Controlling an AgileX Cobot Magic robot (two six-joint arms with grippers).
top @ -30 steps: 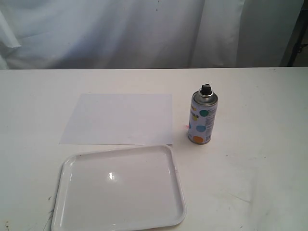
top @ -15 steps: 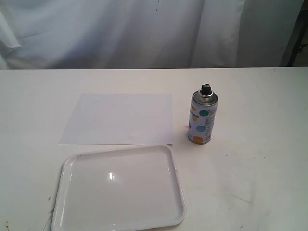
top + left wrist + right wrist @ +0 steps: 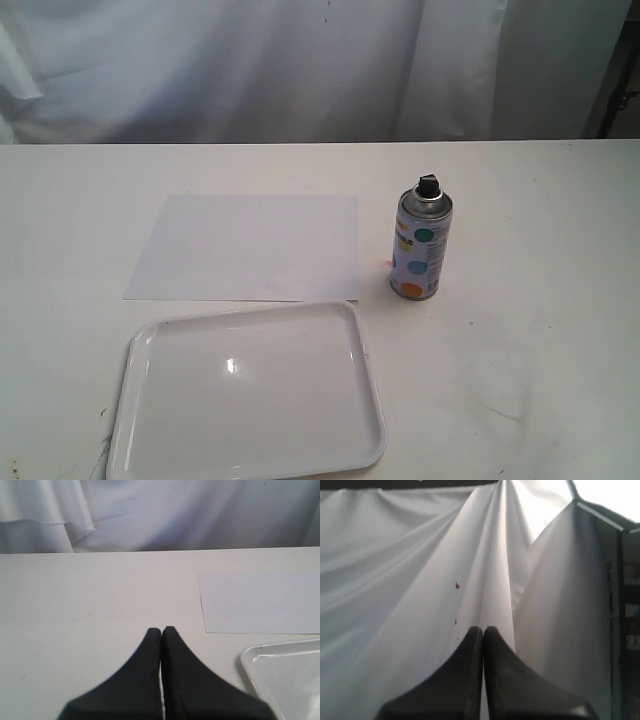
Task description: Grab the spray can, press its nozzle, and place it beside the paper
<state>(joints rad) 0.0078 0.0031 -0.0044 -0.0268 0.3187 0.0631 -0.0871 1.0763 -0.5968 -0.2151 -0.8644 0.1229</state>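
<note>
The spray can (image 3: 421, 249) stands upright on the white table, its black nozzle (image 3: 428, 185) on top of the silver shoulder. Just left of it lies the white paper (image 3: 248, 246), a small gap between them. The paper (image 3: 260, 602) also shows in the left wrist view. My left gripper (image 3: 162, 629) is shut with nothing in it, low over bare table away from the paper. My right gripper (image 3: 483, 628) is shut and empty, facing the white curtain. Neither arm shows in the exterior view.
A glossy white tray (image 3: 150, 345) with a raised rim sits in front of the paper, near the table's front edge; its corner (image 3: 250, 655) appears in the left wrist view. A white curtain (image 3: 300, 60) hangs behind the table. A dark frame (image 3: 625, 605) stands at the right.
</note>
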